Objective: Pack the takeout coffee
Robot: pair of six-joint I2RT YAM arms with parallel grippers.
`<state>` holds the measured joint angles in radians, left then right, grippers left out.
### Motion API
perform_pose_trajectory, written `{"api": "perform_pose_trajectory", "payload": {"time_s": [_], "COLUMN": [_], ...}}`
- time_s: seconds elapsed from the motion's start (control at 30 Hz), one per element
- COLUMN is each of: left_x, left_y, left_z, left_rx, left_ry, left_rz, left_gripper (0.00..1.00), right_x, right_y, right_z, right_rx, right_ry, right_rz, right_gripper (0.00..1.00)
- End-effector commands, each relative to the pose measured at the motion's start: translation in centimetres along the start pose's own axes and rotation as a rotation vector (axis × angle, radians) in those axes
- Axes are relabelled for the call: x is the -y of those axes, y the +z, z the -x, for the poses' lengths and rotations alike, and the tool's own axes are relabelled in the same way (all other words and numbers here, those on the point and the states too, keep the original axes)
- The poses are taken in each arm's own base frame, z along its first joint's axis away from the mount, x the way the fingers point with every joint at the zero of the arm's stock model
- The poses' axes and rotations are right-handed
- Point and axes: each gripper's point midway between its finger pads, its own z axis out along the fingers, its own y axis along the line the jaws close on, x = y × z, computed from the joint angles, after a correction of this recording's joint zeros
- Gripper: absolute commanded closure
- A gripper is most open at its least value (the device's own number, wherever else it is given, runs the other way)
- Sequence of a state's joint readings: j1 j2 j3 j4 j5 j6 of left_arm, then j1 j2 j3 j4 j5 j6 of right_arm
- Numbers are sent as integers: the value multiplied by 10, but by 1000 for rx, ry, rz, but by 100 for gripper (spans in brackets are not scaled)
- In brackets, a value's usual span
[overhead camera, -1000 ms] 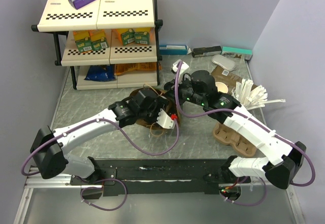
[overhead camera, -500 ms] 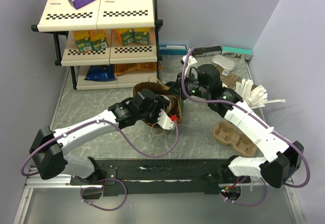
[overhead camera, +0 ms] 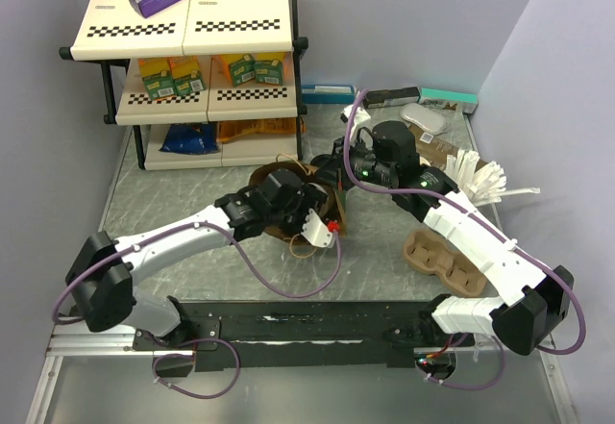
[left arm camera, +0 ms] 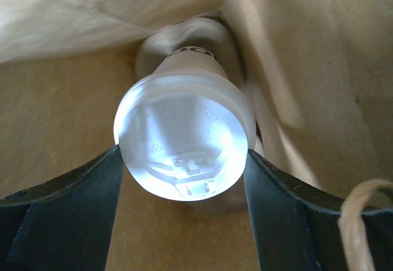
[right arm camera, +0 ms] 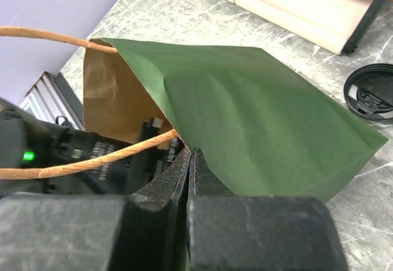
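Note:
A takeout coffee (left arm camera: 184, 142), a white paper cup with a translucent white lid, lies inside the paper bag (right arm camera: 258, 117), lid facing the left wrist camera. My left gripper (left arm camera: 183, 161) is shut on it, a dark finger (left arm camera: 73, 216) against each side of the lid. The bag is green outside and brown inside, with a twine handle (right arm camera: 92, 160). My right gripper (right arm camera: 191, 154) is shut on the bag's rim and holds the mouth up. In the top view the bag (overhead camera: 332, 198) sits mid-table, and the left wrist (overhead camera: 283, 198) reaches into it.
A brown pulp cup tray (overhead camera: 437, 256) lies right of the bag, and a tumbler of white sticks (overhead camera: 476, 179) stands behind it. A black lid (right arm camera: 371, 91) lies on the table. A shelf rack (overhead camera: 192, 20) fills the back left. Boxes (overhead camera: 423, 97) line the back wall.
My right arm has shifted only slightly, still holding the bag's rim. My left arm has pushed a little forward into the bag.

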<state>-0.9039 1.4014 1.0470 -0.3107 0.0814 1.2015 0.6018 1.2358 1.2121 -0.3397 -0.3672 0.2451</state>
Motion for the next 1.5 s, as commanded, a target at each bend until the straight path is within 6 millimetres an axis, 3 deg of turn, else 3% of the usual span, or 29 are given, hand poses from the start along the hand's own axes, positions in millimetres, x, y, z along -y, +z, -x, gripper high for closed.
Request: {"api": "perform_pose_trajectory", "payload": {"time_s": [0.0,0.27,0.43,0.6,0.83,1.13,1.47], "left_x": [-22,-28,-43,-48,-34,-31,-14], "left_y": [6,23,20,18,32,50,50], "left_z": [8,-4,3,-7,-24,-31,-32], "left_rx": [18,-51,-32,-94,-173,-220,-235], "left_ry": [30,-7,-44,-40,-32,-19,-6], "left_rz": [51,75,118,141,85,64,-54], "left_gripper": [99,99,99,99,99,99,99], "right_x": [-18,-19,-20,-18,-12,-12,-12], "right_y": [-5,-5,-5,-6,-5,-6,-8], "right_z": [30,30,31,31,31,31,35], "right_rx": [77,70,68,66,62,62,64], "right_ry": [4,0,-4,5,29,33,29], "right_rz": [60,65,66,65,55,57,52], "right_gripper": [100,100,100,100,100,100,100]}}
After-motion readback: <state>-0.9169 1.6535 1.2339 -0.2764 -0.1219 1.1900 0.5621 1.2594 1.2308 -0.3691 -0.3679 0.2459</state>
